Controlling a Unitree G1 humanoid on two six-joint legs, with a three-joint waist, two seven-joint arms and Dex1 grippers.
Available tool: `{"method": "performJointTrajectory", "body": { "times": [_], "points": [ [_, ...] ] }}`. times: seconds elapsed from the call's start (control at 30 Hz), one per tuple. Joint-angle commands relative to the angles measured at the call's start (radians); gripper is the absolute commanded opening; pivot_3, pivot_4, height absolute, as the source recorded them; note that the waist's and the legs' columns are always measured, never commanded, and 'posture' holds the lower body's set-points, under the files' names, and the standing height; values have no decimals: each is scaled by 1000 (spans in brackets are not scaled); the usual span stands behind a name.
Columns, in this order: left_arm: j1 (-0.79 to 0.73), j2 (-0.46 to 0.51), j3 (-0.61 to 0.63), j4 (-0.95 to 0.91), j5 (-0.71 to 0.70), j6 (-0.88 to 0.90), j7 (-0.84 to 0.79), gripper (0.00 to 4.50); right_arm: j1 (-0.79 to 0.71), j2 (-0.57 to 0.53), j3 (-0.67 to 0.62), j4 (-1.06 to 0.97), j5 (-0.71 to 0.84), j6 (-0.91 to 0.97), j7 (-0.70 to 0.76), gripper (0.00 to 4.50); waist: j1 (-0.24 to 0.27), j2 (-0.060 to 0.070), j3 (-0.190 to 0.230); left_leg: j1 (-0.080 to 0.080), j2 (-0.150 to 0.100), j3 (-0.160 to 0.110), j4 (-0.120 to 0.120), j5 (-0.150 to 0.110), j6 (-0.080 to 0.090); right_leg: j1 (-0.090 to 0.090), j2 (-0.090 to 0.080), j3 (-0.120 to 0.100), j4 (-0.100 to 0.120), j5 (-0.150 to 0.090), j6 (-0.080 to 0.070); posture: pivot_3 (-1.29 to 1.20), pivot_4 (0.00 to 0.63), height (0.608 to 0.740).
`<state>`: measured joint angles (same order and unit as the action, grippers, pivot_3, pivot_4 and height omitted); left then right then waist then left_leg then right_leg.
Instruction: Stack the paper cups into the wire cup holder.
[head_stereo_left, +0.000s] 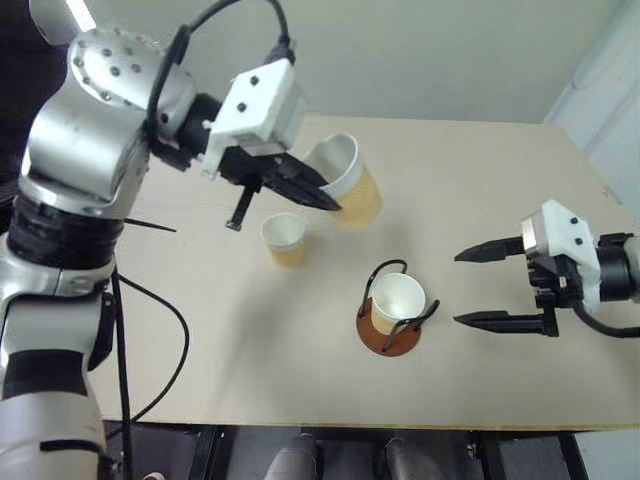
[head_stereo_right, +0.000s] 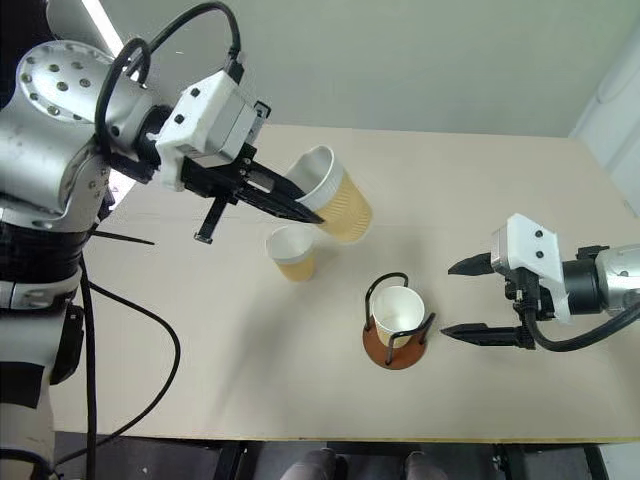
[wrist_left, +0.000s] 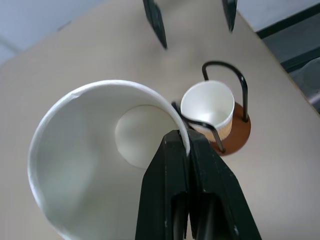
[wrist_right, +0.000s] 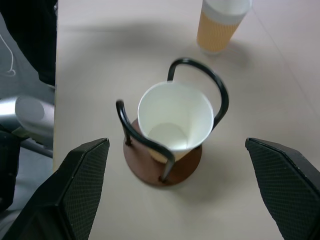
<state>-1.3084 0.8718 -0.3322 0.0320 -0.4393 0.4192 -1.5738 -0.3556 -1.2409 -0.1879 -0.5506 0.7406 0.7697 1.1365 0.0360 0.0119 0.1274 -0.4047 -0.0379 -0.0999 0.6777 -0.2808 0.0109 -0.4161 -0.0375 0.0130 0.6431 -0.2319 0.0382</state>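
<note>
**One cup in the holder, one in your left gripper, one on the table**

The wire cup holder (head_stereo_left: 391, 322) stood on the table (head_stereo_left: 480, 180), its reddish-brown disc base flat and its black wire loops rising around a single paper cup. That seated cup (head_stereo_left: 397, 301) sat upright inside the loops, white mouth up, tan-yellow wall showing low between the wires.

Up and to the left of the holder, a second paper cup (head_stereo_left: 285, 240) stood upright on the table by itself, apart from the holder and touching nothing.

Just beyond that standing cup, you had the third cup (head_stereo_left: 346, 182) lifted clear of the table and tilted, its mouth turned toward your left arm. Your left gripper (head_stereo_left: 322, 197) was clamped on its rim: in the left wrist view the two black fingers (wrist_left: 172, 190) sat pressed together with the rolled white rim (wrist_left: 186, 145) pinched between them, one finger inside the cup and one outside. From that view the holder lay just past the lifted cup's edge.

To the right of the holder, your right gripper (head_stereo_left: 478, 287) hung with its jaws spread wide and nothing between them, tips pointed toward the holder but not touching it. In the right wrist view its two fingers (wrist_right: 80, 185) flanked the holder, well apart on either side.
</note>
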Motion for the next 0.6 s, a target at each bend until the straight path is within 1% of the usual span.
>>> {"method": "performJointTrajectory", "body": {
  "times": [0.03,0.13,0.33,0.5,0.6],
  "points": [
    [-67,-31,-54,10,-55,-56,-41,29,29,-17,-75,-17,-15,-9,-6,4500,3,0,0,0,0,0,0,0,0,0,0,0,0,0,0,0,150,740],
    [-107,-71,-126,29,-78,-103,-41,29,67,-23,-109,-9,-32,-9,-2,4500,5,0,0,-1,0,0,2,-1,1,0,0,0,0,0,1,0,150,740],
    [-168,-126,-227,82,-85,-183,-41,29,118,-24,-163,-19,-47,-10,1,4500,6,0,0,-3,0,0,4,-1,2,0,0,0,-1,1,3,0,150,740],
    [-182,-133,-300,93,-79,-252,-41,29,156,-37,-219,-34,-46,1,14,4500,6,0,0,-4,0,0,4,-1,2,0,0,0,-1,1,3,0,150,740],
    [-189,-151,-326,101,-76,-280,-41,29,133,-52,-287,-30,-3,37,19,4500,8,0,0,-4,0,1,4,-1,2,0,0,0,-1,1,3,0,150,740]
  ]
}}
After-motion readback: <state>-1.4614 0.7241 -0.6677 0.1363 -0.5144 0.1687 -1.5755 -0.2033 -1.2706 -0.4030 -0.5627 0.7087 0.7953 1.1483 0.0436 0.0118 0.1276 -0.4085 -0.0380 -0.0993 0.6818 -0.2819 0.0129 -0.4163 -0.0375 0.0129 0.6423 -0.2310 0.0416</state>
